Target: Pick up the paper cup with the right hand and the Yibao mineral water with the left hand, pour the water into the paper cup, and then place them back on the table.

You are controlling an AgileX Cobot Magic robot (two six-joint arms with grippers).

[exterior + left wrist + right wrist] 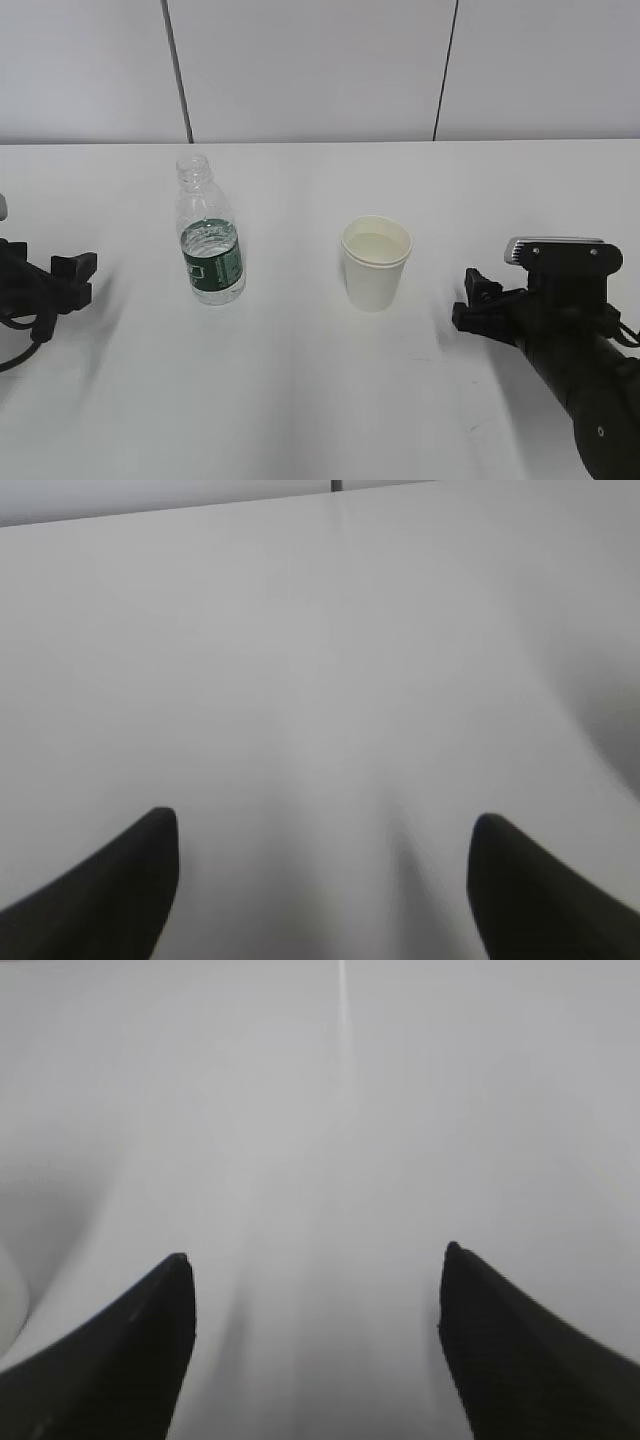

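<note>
The Yibao mineral water (209, 236), a clear uncapped bottle with a dark green label, stands upright on the white table (300, 400), left of centre. The off-white paper cup (376, 262) stands upright to its right. My left gripper (78, 278) is at the left edge, apart from the bottle; in the left wrist view it (322, 825) is open and empty over bare table. My right gripper (472, 298) is right of the cup, apart from it; in the right wrist view it (315, 1260) is open and empty. A pale edge, perhaps the cup, shows at that view's far left.
A white panelled wall (320, 70) with dark seams rises behind the table's far edge. Bare tabletop lies between the bottle and cup and in front of both.
</note>
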